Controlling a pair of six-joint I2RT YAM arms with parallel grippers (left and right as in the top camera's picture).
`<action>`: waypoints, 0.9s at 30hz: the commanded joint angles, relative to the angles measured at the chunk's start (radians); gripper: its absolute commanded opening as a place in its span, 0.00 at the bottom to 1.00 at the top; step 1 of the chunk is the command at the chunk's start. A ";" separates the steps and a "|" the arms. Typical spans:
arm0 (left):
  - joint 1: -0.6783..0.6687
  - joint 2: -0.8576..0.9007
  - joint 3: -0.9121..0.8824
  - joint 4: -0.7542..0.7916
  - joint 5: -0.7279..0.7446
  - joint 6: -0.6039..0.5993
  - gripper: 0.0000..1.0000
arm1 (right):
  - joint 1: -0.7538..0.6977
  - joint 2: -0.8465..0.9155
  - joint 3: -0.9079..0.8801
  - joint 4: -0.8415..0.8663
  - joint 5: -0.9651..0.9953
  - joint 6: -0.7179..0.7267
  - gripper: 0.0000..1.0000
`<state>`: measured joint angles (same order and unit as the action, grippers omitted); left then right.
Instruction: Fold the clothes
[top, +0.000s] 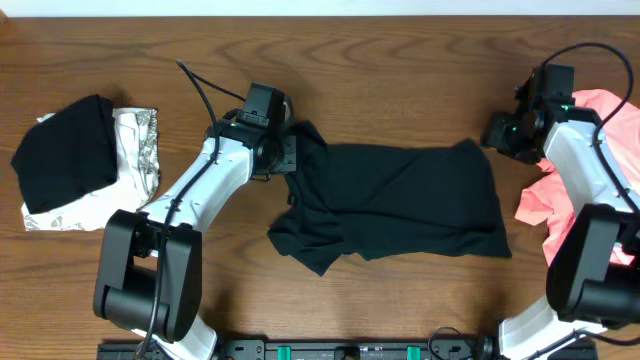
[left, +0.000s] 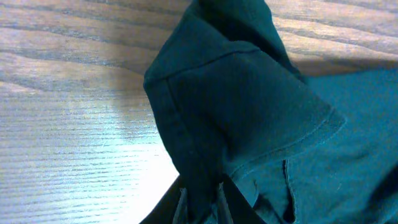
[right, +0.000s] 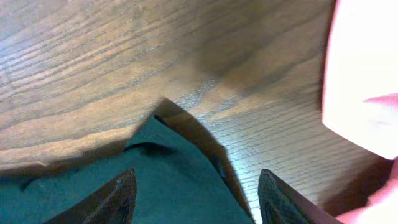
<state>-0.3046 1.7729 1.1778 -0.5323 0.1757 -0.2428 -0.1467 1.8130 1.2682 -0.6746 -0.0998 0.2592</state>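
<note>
On left, fingers (left: 184, 208) pinching black T-shirt (left: 249, 106)

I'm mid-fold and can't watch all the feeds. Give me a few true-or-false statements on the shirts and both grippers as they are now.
1. The left gripper is pinching the black T-shirt at its upper left corner. True.
2. The right gripper is shut on the pink garment. False: it is open and holds nothing, sitting at the black T-shirt's upper right corner.
3. The black T-shirt is already neatly folded. False: it lies spread out, and its left side is rumpled.
4. At the far left, a folded black garment lies on a white-grey patterned garment. True.
</note>
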 joint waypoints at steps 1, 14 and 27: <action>0.000 0.011 0.015 -0.013 -0.013 -0.002 0.17 | 0.002 0.054 0.013 0.002 -0.074 0.018 0.59; 0.000 0.011 0.015 -0.010 -0.013 -0.002 0.17 | 0.004 0.227 0.013 0.035 -0.113 0.016 0.21; 0.018 0.011 0.018 0.344 -0.055 -0.011 0.06 | -0.043 0.111 0.015 0.433 -0.298 0.109 0.01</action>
<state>-0.3023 1.7733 1.1797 -0.2066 0.1719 -0.2432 -0.1669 1.9995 1.2797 -0.2840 -0.3687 0.3096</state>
